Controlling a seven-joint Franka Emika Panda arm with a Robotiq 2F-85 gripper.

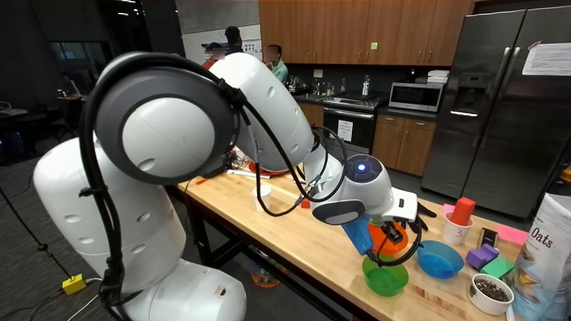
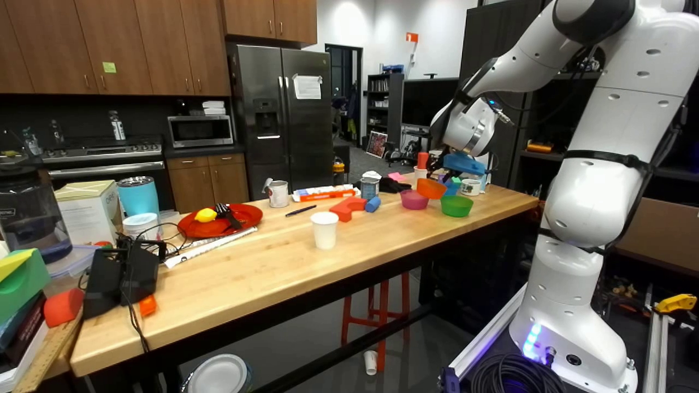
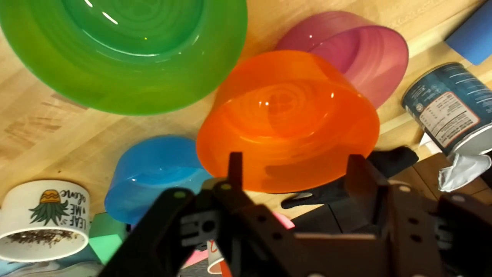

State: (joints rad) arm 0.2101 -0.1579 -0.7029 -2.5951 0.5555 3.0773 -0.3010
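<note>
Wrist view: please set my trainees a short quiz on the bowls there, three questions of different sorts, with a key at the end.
1. Multiple choice: in the wrist view, which bowl shows between the fingers of the tool? A) green B) orange C) pink
2. True or false: the blue bowl sits inside the green bowl.
3. Count: how many coloured bowls does the wrist view show?

Key
1. B: the orange bowl shows between the fingers, which stand apart.
2. False: the wooden table shows between the blue bowl and the green bowl.
3. Four: green, orange, blue and the pink bowl.
</note>
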